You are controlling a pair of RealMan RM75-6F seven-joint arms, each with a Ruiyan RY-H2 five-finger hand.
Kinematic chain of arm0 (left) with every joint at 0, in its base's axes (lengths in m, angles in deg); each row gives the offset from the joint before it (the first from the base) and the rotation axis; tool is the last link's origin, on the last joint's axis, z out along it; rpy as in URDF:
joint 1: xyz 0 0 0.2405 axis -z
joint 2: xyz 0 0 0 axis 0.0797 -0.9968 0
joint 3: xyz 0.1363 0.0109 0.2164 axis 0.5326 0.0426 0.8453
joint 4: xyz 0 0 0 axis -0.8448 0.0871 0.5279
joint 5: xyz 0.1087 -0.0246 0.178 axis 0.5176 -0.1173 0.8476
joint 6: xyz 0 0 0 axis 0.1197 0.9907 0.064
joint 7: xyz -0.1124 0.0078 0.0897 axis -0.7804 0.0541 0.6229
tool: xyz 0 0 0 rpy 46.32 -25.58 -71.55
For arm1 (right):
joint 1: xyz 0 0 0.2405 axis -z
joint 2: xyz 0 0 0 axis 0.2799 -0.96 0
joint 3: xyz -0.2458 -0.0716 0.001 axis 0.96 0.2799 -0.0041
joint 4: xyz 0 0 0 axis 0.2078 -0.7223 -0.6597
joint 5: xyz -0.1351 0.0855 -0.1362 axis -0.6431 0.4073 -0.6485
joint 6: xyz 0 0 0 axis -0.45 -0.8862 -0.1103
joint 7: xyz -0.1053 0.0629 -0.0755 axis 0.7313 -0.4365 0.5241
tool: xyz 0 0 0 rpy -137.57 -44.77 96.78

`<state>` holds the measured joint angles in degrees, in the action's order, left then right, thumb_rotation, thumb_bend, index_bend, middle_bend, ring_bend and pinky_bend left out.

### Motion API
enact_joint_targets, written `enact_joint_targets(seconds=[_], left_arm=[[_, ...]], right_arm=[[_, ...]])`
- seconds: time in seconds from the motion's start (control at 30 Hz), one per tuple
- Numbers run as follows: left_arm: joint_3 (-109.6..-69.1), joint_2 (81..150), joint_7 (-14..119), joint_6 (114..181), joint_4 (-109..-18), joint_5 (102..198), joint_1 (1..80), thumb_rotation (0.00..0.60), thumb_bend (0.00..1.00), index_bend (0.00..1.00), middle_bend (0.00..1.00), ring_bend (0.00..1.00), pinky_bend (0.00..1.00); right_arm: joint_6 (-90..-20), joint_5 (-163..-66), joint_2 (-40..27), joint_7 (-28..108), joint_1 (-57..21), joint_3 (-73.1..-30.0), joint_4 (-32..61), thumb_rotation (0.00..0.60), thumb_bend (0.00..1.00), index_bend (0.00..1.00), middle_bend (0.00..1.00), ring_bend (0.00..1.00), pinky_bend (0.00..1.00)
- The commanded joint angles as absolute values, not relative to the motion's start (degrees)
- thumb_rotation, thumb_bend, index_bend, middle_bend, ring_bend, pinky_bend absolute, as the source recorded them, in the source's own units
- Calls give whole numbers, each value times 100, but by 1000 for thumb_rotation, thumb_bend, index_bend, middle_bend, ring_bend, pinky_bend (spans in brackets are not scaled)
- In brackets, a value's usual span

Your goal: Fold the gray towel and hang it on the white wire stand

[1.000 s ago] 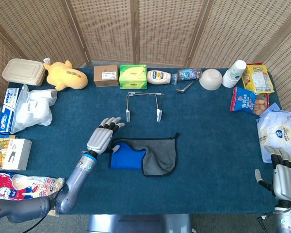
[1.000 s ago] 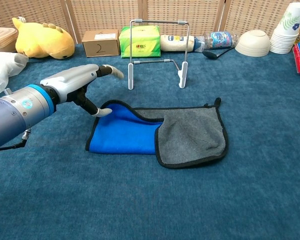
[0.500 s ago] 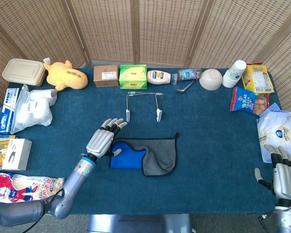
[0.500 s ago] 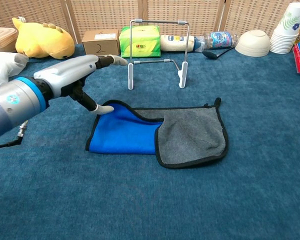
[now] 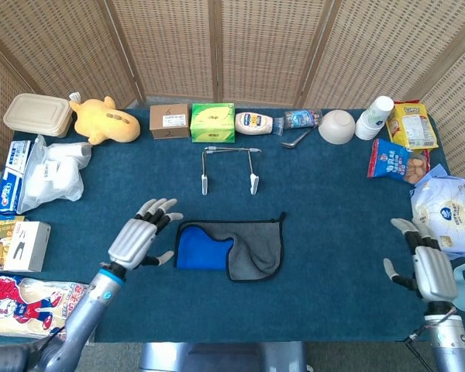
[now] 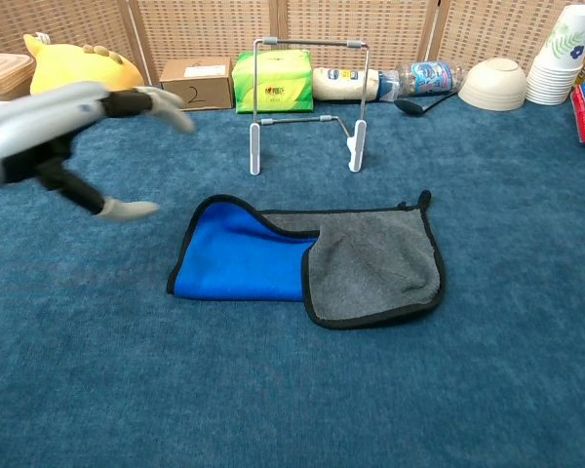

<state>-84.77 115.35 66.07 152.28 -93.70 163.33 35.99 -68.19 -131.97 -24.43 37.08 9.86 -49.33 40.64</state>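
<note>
Currently both my left hand [image 5: 139, 239] and right hand [image 5: 426, 263] hover spread and empty, gray towel [image 5: 240, 248] half-folded flat on the surface [image 5: 333, 201], near the white wire stand [image 5: 229, 169].

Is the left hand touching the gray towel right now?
Apart. The chest view shows bare blue cloth between the left hand and the gray towel; the head view shows the same gap.

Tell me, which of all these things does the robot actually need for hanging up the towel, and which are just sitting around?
Needed:
gray towel
white wire stand
left hand
right hand

Just lying about:
yellow plush toy
green tissue box
mayonnaise bottle
white bowl
paper cups
</note>
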Motion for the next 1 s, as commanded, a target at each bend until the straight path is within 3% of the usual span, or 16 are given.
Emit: enact_joint_targets(seconds=[0.03, 0.5, 1.0], left_arm=[[-8275, 11287, 6635, 15451, -9598, 16489, 3367, 600, 340, 223, 74, 0, 0], [-7820, 10506, 6587, 16365, -10085, 16811, 2415, 600, 341, 259, 102, 0, 0], [-7942, 10225, 6388, 16531, -10137, 17059, 2125, 600, 341, 265, 111, 0, 0]], right_arm=[[-6632, -13389, -2508, 3538, 815, -4908, 4118, 600, 370, 148, 152, 8, 0], [-5760, -14251, -2679, 3252, -63, -4743, 4587, 600, 346, 148, 152, 8, 0], [-4885, -14402, -2313, 3746, -895, -4653, 4878, 600, 332, 131, 139, 0, 0]])
